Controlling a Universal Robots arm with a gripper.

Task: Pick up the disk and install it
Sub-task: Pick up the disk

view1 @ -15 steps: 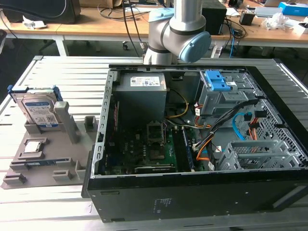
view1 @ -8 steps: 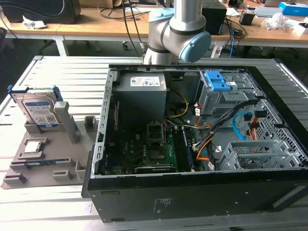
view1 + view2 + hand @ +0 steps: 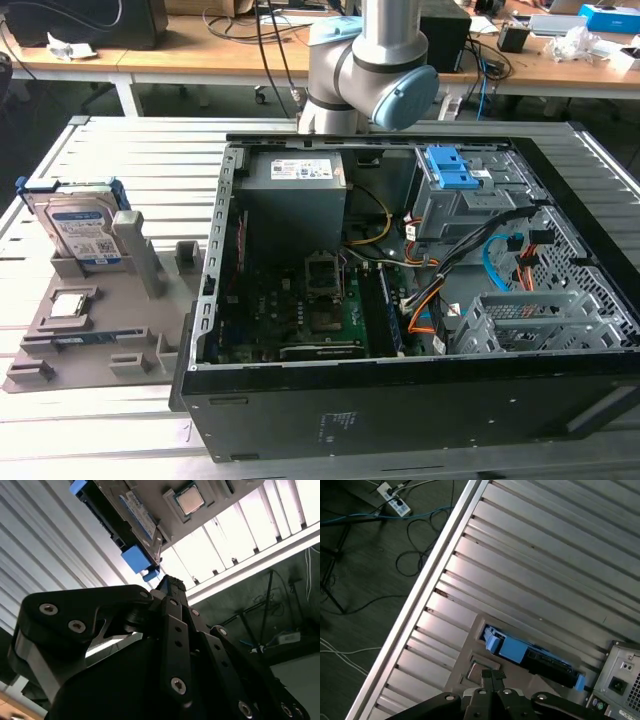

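Slatted metal tabletop (image 3: 130,150), pale and ribbed lengthwise, with wooden desks (image 3: 170,58) and loose cables behind. On it, one black computer case (image 3: 400,425) lying on its side, lid off. Inside: one green circuit board (image 3: 300,310), one grey metal box (image 3: 290,195) with a white sticker, one blue plastic clip (image 3: 448,170) atop a grey drive cage, and bundled wires in orange, blue, yellow and black.

Toward the exterior view's left of the case, one grey plastic holder (image 3: 90,345), blocky, with slots and posts. Standing on edge in its far slot, one disk (image 3: 80,230): flat, rectangular, silver, white-and-blue label facing out, blue plastic rails along the sides. Untouched, not yet lifted. Nearer on the same holder, lying flat, one small square silver chip (image 3: 72,303).

One arm (image 3: 370,70), grey tube with pale blue joint caps, upright behind the case in the exterior view.

One pincer (image 3: 167,584), black, built of jointed links with round bolt heads. Two fingers pressed together at the tips, nothing between them. Hanging over the tabletop, apart from the disk (image 3: 135,510), with a blue rail end just beyond the tips in the second wrist view. In the first wrist view, same pincer (image 3: 492,674) above the holder, disk (image 3: 512,650) edge-on, dark with blue ends, the case's grey rear panel (image 3: 625,680) near. Beyond the tabletop edge, dark floor with one white power strip (image 3: 394,502) and trailing leads.
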